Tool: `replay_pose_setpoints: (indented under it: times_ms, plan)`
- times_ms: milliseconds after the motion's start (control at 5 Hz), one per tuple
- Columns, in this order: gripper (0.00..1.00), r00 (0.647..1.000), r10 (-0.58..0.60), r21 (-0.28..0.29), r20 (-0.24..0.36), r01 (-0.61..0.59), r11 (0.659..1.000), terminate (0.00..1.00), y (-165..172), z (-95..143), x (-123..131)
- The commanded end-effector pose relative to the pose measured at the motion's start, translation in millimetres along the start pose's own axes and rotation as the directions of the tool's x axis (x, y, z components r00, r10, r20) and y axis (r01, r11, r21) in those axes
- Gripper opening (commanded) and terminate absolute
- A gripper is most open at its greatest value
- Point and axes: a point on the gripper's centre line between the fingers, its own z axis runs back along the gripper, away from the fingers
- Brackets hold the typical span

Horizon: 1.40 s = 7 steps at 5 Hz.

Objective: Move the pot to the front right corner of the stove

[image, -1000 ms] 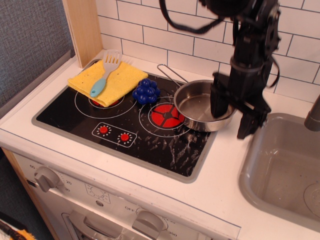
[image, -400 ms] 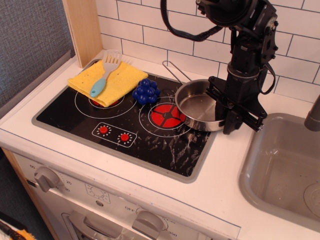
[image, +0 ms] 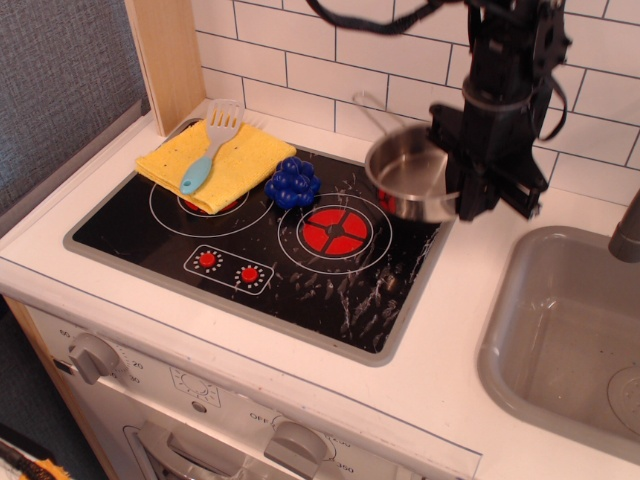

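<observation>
Jaws clamped on the rim of the pot (image: 408, 172), aloft over the stove (image: 250, 250), back right.

White tiled wall (image: 300, 70) w/ dark grout ran behind the white counter (image: 450, 330). Wooden post (image: 165, 55) stood at back left, grey textured panel (image: 55, 90) beside it. Grey sink (image: 560, 340) sat at right. Light was bright, even.

Black arm (image: 500, 90), looping black cables (image: 370, 20)
</observation>
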Motion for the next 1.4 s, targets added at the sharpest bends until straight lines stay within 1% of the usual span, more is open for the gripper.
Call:
replay_pose_setpoints:
  times_ms: [0,200,400,600,800,1000,1200]
  plan:
    - [0.00,0.988,0.039,0.072,0.151,-0.051,0.996,0.00,-0.4,74.0,-12.0]
    - [0.00,0.987,0.138,0.074,0.085,-0.145,0.987,0.00,-21.7,80.7,-47.0]
    - [0.00,0.965,0.256,-0.010,0.052,-0.256,0.967,0.00,-45.8,72.6,-71.6]
    - [0.00,0.917,0.398,-0.062,-0.016,-0.398,0.915,0.00,-64.8,53.7,-82.1]
    - [0.00,0.855,0.514,-0.059,-0.072,-0.518,0.853,0.00,-64.7,29.6,-85.2]
    - [0.00,0.827,0.556,-0.032,-0.081,-0.560,0.828,0.00,-53.0,7.7,-88.2]
    - [0.00,0.816,0.572,-0.010,-0.081,-0.575,0.818,0.00,-38.1,-4.5,-84.8]
